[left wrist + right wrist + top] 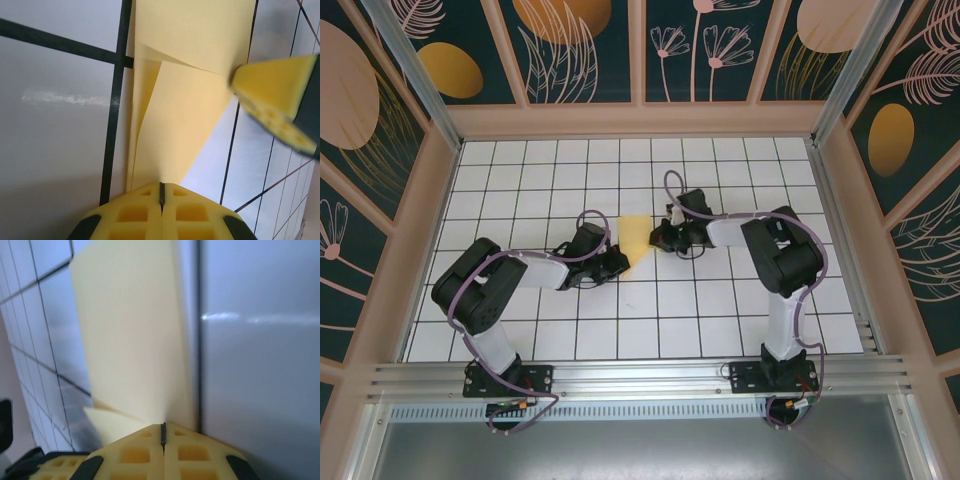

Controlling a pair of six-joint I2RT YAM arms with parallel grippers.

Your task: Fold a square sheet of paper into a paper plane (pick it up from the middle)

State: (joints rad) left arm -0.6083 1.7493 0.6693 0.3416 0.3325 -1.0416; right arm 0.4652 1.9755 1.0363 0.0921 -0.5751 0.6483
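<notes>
Partly folded yellow paper [635, 241] lay on the gridded worktop [720, 330], mid-table between both arms. The left fingers [132, 212] were clenched, tips at the paper's narrow near end. The right fingers [192, 452] were clenched too, tips at its right edge. Pinching or just pressing: couldn't tell.

- A white tabletop [520, 330] ruled into square tiles by dark grid lines [116, 100], glossy enough to catch a streak of light up close
- A pale wooden frame [640, 120] bordering it along the far edge and both sides
- Dark teal wall panels [585, 50] rising behind the frame, painted with orange ovals and pale outlined leaves and flowers, set between wooden slats
- Slanting aluminium posts [415, 70] at the two far corners
- Aluminium rails [640, 378] along the near edge, then a perforated strip [640, 412], then a grey metal sheet [640, 450]
</notes>
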